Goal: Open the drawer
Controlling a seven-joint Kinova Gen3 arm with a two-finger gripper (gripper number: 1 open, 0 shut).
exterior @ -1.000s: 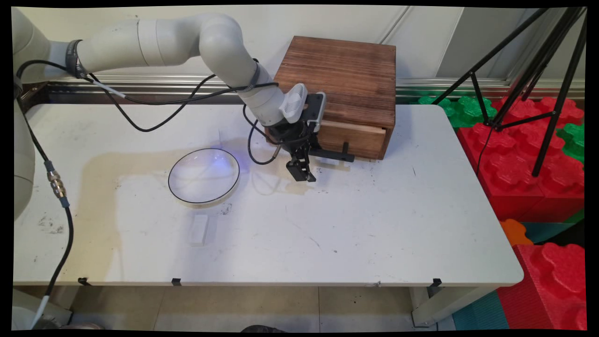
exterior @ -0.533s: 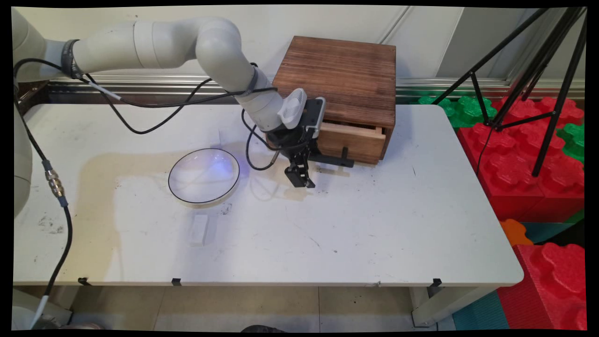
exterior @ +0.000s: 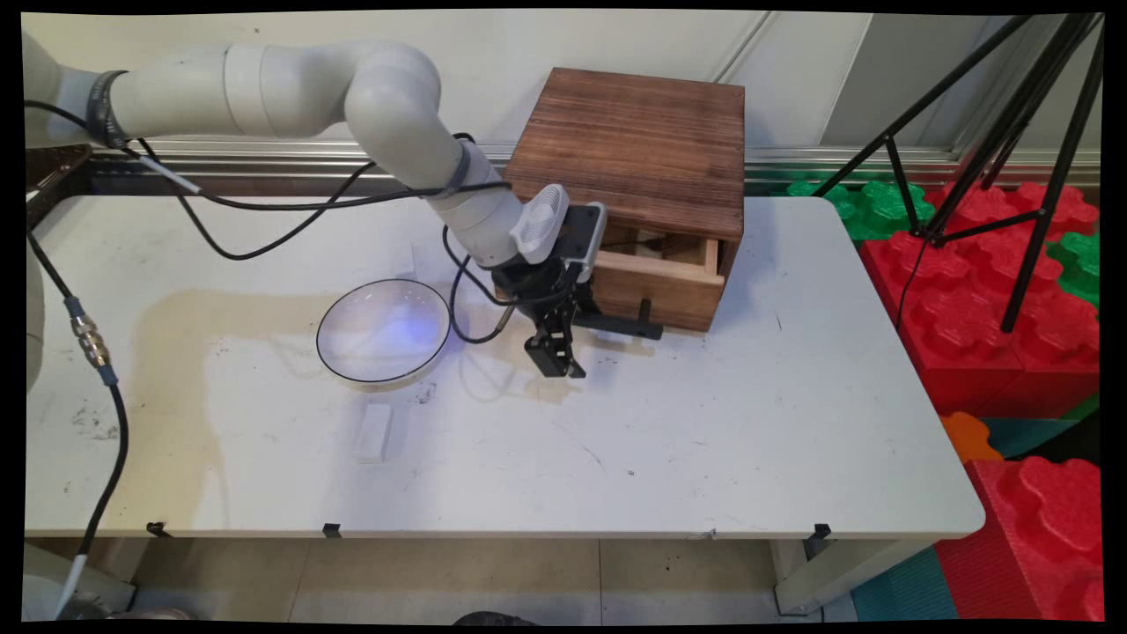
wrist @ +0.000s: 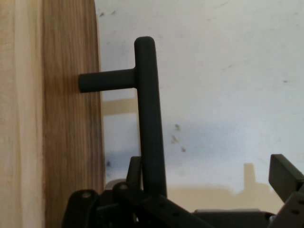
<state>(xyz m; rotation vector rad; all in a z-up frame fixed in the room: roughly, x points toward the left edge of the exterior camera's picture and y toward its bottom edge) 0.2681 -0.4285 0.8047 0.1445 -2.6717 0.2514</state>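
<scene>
The gripper [exterior: 556, 357] sits low over the white bench [exterior: 669, 440], at the left end of the black handle [exterior: 627, 322] of a wooden drawer [exterior: 665, 282]; in the hand view the handle bar [wrist: 148, 118] runs down into the gripper's linkage beside one finger, while the other finger [wrist: 285, 178] stands well apart at 3 o'clock, so the gripper is open with the bar between its fingers; whether a finger presses on the bar I cannot tell; the drawer is pulled partway out of a dark wooden box [exterior: 638, 145], which stands at the far side of the bench, at 1 o'clock from the gripper, and a gap shows above the drawer's front; in the hand view the drawer's front [wrist: 61, 118] fills the left side, with a short post joining the bar to it; a shallow white plate with a dark rim [exterior: 384, 331] lies on the bench at 9 o'clock from the gripper, near it but apart; a small white block [exterior: 373, 432] lies at 6 o'clock from the plate, just beside it; black cables [exterior: 264, 211] hang from the arm over the bench.
</scene>
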